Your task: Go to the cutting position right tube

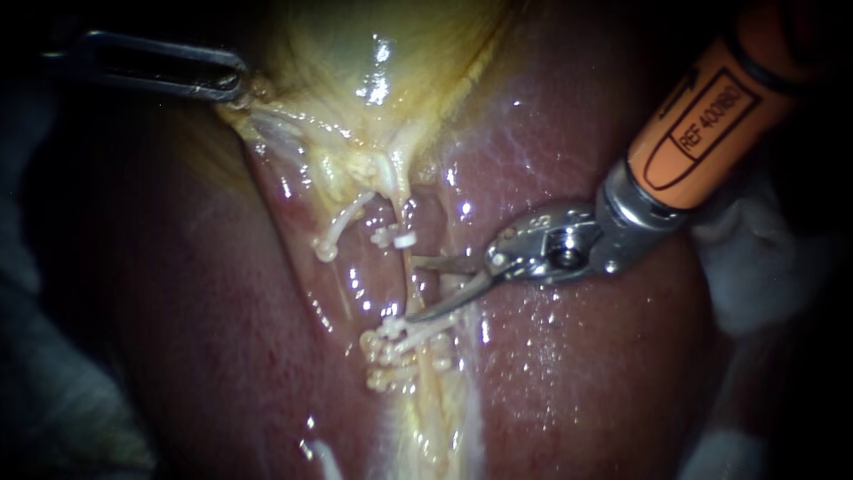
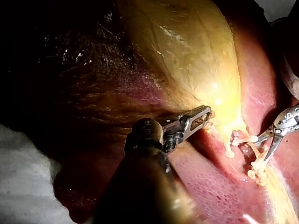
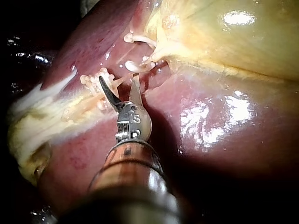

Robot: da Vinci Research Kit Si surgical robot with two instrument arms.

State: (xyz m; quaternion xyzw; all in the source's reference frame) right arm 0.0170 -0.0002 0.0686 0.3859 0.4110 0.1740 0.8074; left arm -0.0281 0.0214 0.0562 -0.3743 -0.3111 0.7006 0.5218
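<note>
Two blades of right instrument (image 1: 412, 290) spread wide, nothing gripped. In mouth of gap, at blade tips: right tube (image 1: 409, 277), running crosswise to blades, betw upper clip (image 1: 397, 238) & lower clip cluster (image 1: 388, 342). Well apart, left instrument (image 1: 233, 86) w/ jaws closed on gallbladder (image 1: 355, 53) edge. Under right instrument: liver (image 1: 577, 373).

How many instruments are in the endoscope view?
2. The left instrument, upper left, is shut on the gallbladder; the right instrument, from the right, has open jaws at the tube.
</note>
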